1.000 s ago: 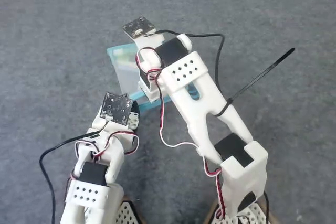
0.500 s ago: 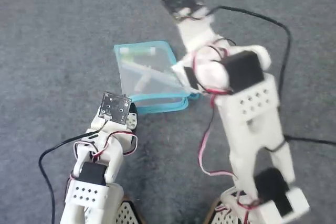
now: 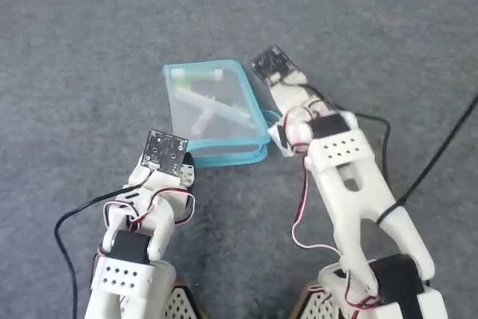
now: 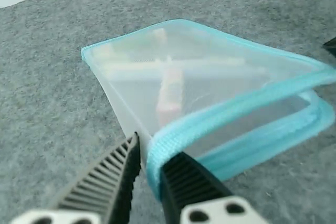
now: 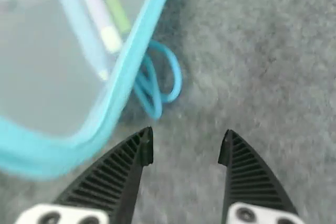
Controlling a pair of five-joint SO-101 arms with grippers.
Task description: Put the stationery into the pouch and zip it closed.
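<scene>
- The teal-edged clear pouch (image 3: 213, 110) lies on the grey felt table (image 3: 75, 72) between the two arms, just ahead of the left arm, with the stationery (image 4: 170, 90), pale pens and sticks, visible through its wall.
- The left gripper (image 4: 152, 162) pinches the pouch's near teal band. The held band stands above a second teal band that lies on the felt.
- The right gripper (image 5: 187, 142) hangs just beside the pouch's right edge with its jaws partly open and nothing between them. The pouch's teal cord loop (image 5: 163, 85) lies on the felt just ahead of the fingertips, not touching them.
- A second ago the right arm stretched across the pouch and hid most of it. Half a second ago it had swung off to the right, its wrist raised toward the far edge of the table. It has now dropped and drawn back to the pouch's right side.
- Since the half-second mark the pouch has kept its place and is in full view from above. The left arm has kept its position throughout.
</scene>
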